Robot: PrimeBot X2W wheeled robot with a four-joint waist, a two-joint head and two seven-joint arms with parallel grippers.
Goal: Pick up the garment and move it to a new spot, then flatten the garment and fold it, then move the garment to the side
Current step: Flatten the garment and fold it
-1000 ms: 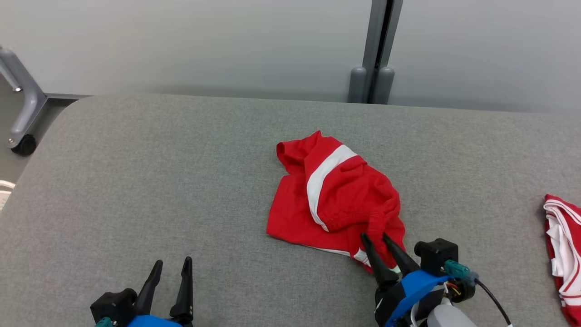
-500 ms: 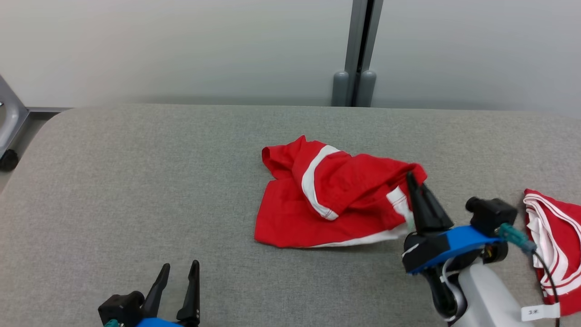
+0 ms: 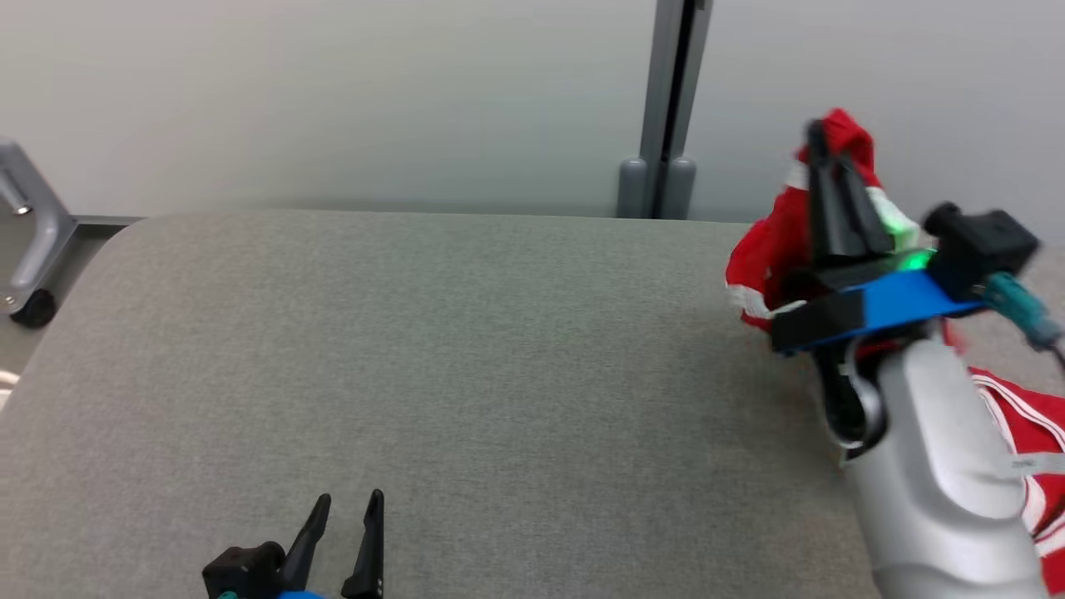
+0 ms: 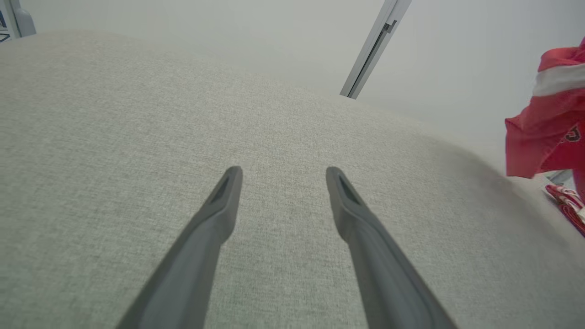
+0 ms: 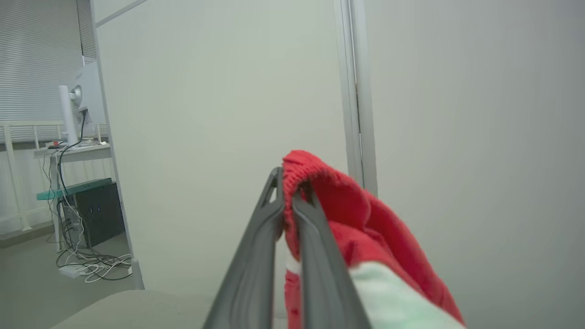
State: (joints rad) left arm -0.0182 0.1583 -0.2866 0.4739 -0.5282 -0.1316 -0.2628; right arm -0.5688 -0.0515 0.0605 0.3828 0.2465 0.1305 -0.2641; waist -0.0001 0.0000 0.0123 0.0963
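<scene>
Padded surface (image 3: 416, 358), covered in plain grey woven fabric, flat and smooth. Rounds off at the far corner well left of the grey post (image 3: 670, 83); runs its far edge just in front of the post's foot. Bears a red cloth with white stripes (image 3: 1023, 424) well to the right of the post and nearer, at the right edge, folded and partly hidden. Right of the post, red garment (image 3: 774, 241) hanging; perhaps clear of the fabric, though too blurred to be sure.
</scene>
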